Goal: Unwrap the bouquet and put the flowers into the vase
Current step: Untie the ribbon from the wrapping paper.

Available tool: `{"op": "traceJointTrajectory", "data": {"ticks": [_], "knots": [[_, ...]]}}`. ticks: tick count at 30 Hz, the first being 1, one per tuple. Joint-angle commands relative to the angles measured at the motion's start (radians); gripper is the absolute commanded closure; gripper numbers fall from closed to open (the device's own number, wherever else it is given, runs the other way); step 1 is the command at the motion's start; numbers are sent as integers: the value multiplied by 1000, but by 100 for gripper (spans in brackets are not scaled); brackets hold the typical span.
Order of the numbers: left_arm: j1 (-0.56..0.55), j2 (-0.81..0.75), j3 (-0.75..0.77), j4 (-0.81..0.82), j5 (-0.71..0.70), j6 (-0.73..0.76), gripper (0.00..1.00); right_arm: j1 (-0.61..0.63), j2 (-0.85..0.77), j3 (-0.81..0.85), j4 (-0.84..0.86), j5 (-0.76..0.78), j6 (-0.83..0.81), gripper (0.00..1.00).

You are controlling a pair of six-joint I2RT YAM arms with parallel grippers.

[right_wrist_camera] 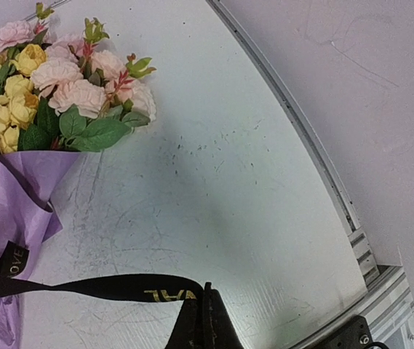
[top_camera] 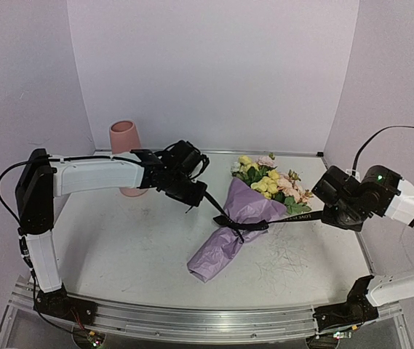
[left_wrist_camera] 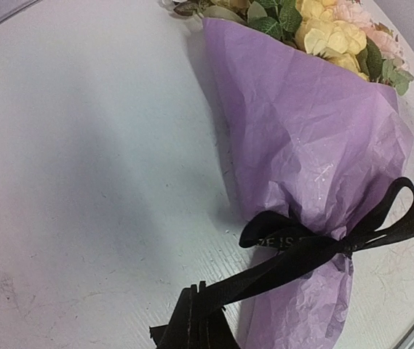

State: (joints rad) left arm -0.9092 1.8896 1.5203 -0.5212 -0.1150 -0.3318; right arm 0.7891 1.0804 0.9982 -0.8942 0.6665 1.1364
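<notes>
The bouquet (top_camera: pixel 239 222) lies on the table, its lilac paper cone (left_wrist_camera: pixel 316 145) pointing to the front and its flowers (top_camera: pixel 268 180) (right_wrist_camera: pixel 54 80) to the back right. A black ribbon (top_camera: pixel 244 225) is tied round the cone's waist. My left gripper (top_camera: pixel 205 196) (left_wrist_camera: pixel 196 302) is shut on one ribbon end (left_wrist_camera: pixel 279 265) left of the bouquet. My right gripper (top_camera: pixel 321 215) (right_wrist_camera: pixel 207 298) is shut on the other end (right_wrist_camera: pixel 105 287) to the right, and both ends look stretched. The salmon-pink vase (top_camera: pixel 125 142) stands at the back left, partly behind my left arm.
A metal rail (top_camera: pixel 192 316) runs along the table's front edge (right_wrist_camera: pixel 381 291). White walls close the back and both sides. The left arm (top_camera: pixel 83 174) stretches across the table's left half.
</notes>
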Motion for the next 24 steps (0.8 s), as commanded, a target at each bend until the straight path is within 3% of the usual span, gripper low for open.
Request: {"op": "traceJointTrajectory", "data": {"ticks": [1,15,24], "knots": [[21,-45,51,0,-96,16,100,-22,26,63,-79,99,-27,100],[58,-56,46,-5,-237,-17,100,-31,-6,59,-91,135,-32,100],[82,-86,-18,-6,-264,-42,100,-31,-33,20,-179,148,96,100]]}}
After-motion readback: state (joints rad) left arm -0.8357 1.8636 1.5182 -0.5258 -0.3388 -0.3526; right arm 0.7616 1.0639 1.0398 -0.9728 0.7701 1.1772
